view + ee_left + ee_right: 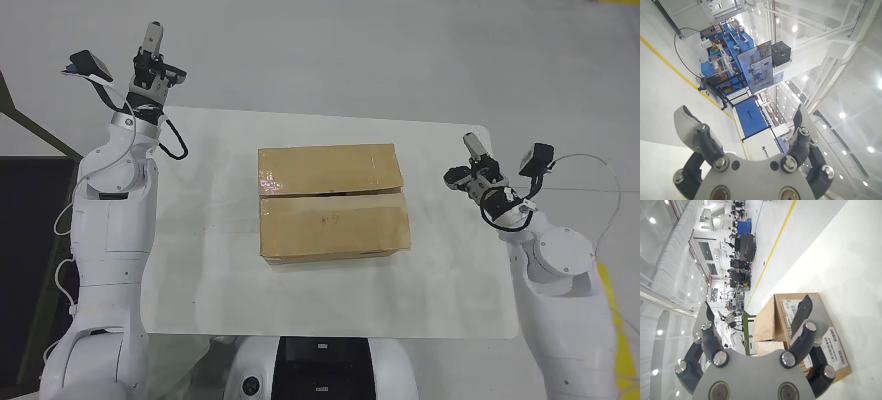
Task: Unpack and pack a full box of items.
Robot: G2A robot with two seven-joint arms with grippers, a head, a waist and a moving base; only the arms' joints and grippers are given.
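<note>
Top view: a closed cardboard box (333, 203) sits at the centre of a white worktop (200, 260), its two top flaps meeting along a seam (333, 193) that runs across its length. The left pincer (152, 45) is held above the worktop's far left corner, well apart from the box. The right pincer (463, 163) is at the worktop's right edge, near the box's right end but not touching it.

In the left wrist view, the left pincer's fingers (685, 117) are spread wide with nothing between them, against a factory hall and a yellow floor line (683, 76).

In the right wrist view, the right pincer is likewise released, its ribbed fingers (800, 313) parted and empty. The box (764, 323) lies beyond them on the worktop, with white printed labels (834, 347) on the face turned toward the camera.
</note>
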